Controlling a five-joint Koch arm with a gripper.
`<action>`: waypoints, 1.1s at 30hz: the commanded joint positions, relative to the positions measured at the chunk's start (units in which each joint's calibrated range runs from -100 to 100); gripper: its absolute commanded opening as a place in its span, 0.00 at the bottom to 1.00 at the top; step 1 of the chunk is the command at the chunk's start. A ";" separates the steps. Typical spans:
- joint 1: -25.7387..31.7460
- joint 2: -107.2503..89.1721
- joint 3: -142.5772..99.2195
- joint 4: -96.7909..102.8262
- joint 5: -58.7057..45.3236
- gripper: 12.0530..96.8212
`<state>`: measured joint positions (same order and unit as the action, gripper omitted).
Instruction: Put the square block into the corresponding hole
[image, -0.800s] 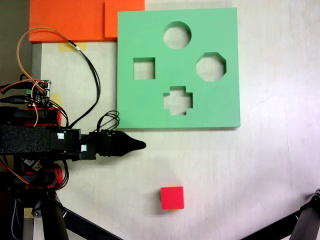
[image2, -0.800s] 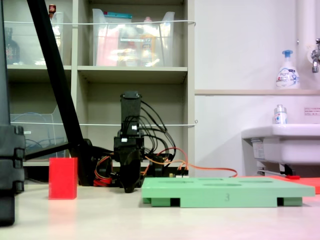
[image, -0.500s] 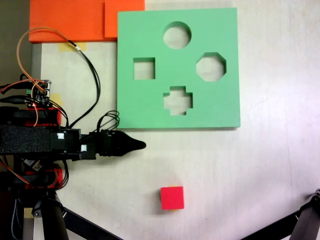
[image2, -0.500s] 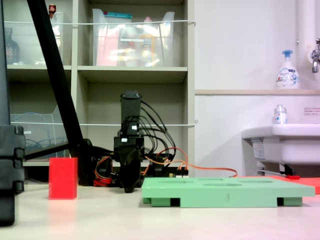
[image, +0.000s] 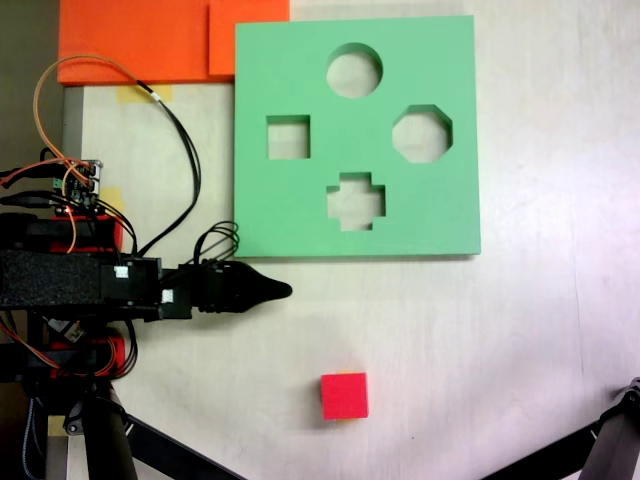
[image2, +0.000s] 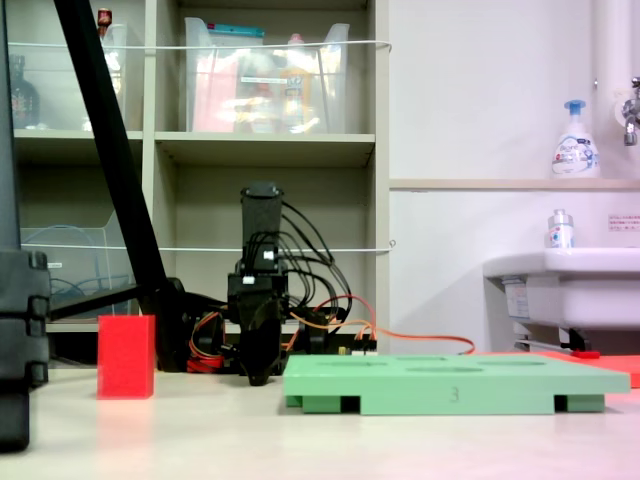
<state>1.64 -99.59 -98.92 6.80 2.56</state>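
Observation:
The red square block rests on the pale table, below the green foam board in a fixed view and at the left as a red upright face in another. The square hole is on the board's left side, with the bare table showing through it. My gripper lies low just off the board's lower left corner, part open and holding nothing. It is up and to the left of the block, well apart from it. Seen head-on, the gripper points down at the table beside the board.
The board also has a round cutout, an octagonal cutout and a cross cutout. Orange foam sheets lie at the top left. Black tripod legs cross the lower corners. Cables loop near the arm base.

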 joint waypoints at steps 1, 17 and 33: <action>0.05 -0.41 -1.08 -5.31 -0.20 0.43; -8.45 -0.41 -1.08 -4.35 25.01 0.40; -9.33 7.69 62.83 -88.70 39.12 0.31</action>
<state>-7.74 -94.39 -41.21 -73.18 41.73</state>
